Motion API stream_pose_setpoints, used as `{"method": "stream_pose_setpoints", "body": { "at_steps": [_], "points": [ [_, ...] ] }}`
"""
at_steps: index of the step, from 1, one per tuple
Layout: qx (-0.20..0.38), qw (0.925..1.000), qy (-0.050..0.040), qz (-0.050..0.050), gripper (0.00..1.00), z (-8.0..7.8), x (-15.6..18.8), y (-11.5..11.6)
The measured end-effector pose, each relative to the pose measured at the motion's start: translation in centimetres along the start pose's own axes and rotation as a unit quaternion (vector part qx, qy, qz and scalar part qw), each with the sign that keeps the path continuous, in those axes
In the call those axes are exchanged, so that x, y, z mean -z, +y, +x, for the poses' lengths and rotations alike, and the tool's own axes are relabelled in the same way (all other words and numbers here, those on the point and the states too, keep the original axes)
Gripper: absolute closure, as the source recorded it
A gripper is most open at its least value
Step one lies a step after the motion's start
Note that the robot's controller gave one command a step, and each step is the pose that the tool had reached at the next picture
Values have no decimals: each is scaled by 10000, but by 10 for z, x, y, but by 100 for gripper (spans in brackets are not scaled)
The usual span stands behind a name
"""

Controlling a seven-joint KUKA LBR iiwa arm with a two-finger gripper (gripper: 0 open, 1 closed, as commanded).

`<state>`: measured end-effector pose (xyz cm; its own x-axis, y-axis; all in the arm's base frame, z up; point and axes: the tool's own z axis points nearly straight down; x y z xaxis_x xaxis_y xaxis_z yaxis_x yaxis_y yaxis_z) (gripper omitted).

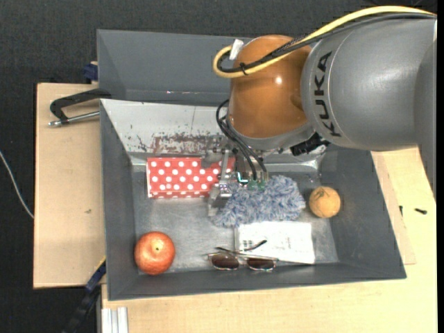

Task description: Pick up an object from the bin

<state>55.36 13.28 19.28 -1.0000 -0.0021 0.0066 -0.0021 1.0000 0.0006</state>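
My gripper (223,191) hangs below the orange wrist cover in the middle of the bin. Its metal fingertips sit at the left edge of a fluffy blue-grey cloth (267,200), right beside the right end of a red box with white polka dots (182,177). I see nothing held between the fingers. A white card with print (276,242) lies just in front of the cloth, partly under it.
A red apple (155,252) rests in the front left corner. Sunglasses (243,260) lie along the front wall. A small orange-yellow fruit (325,202) sits at the right. The arm covers the bin's back right.
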Motion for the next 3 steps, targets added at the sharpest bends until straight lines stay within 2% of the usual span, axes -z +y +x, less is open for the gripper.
{"method": "stream_pose_setpoints", "body": {
  "at_steps": [1, 2, 3],
  "points": [
    [1, 10000, -39, -6, 0, -2, 3, -1],
    [372, 9993, -61, -5, 0, -22, -66, -13],
    [634, 9979, -125, -31, 0, -39, -117, -21]
  ]
}}
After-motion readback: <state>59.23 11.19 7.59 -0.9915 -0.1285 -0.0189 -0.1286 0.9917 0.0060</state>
